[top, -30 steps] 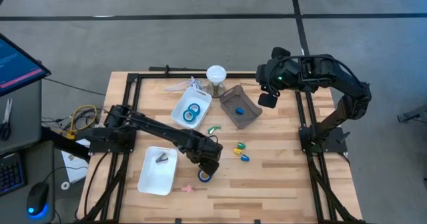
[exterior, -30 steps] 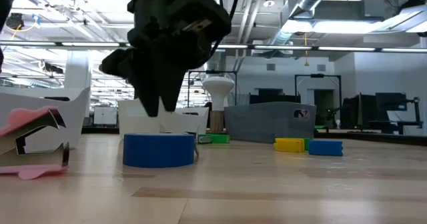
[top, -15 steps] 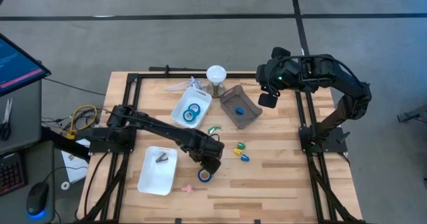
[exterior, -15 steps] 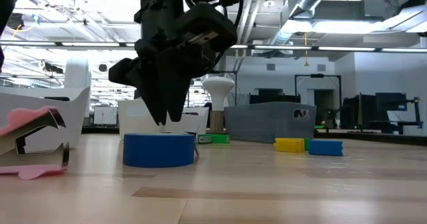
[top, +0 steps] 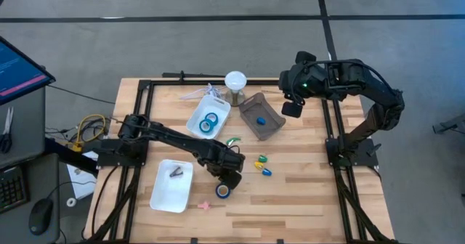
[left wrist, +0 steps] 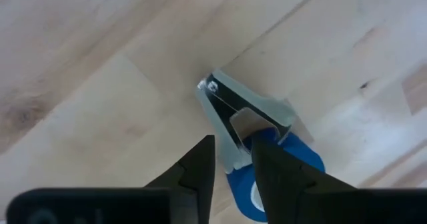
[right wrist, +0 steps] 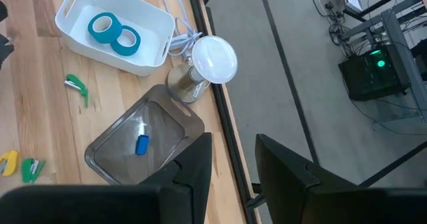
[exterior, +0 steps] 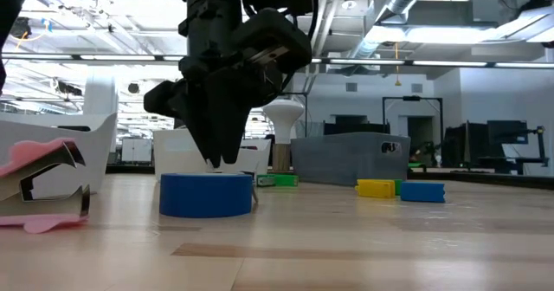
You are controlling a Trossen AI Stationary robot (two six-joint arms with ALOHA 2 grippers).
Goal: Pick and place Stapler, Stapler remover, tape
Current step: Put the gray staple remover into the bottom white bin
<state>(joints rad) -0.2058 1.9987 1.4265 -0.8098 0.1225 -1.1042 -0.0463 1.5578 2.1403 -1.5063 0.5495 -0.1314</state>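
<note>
1. A wooden table (top: 305, 193) seen from above, with two dark robot arms reaching over it.
2. The left end effector (top: 230, 180) hangs over the front middle of the table, just above a blue tape roll (top: 223, 191). Its fingers (left wrist: 200, 167) are narrowly parted, holding nothing.
3. In the left wrist view, a pale stapler remover (left wrist: 241, 121) lies touching that tape roll (left wrist: 267, 167).
4. Two more blue tape rolls (top: 208, 122) lie side by side in a white bin (top: 195, 124) farther back.
5. A grey tray (top: 272, 128) beside it holds a small blue item (top: 261, 120).
6. The right end effector (top: 291, 107) hovers by the tray at the table's back right, fingers (right wrist: 193, 167) apart and empty.
</note>
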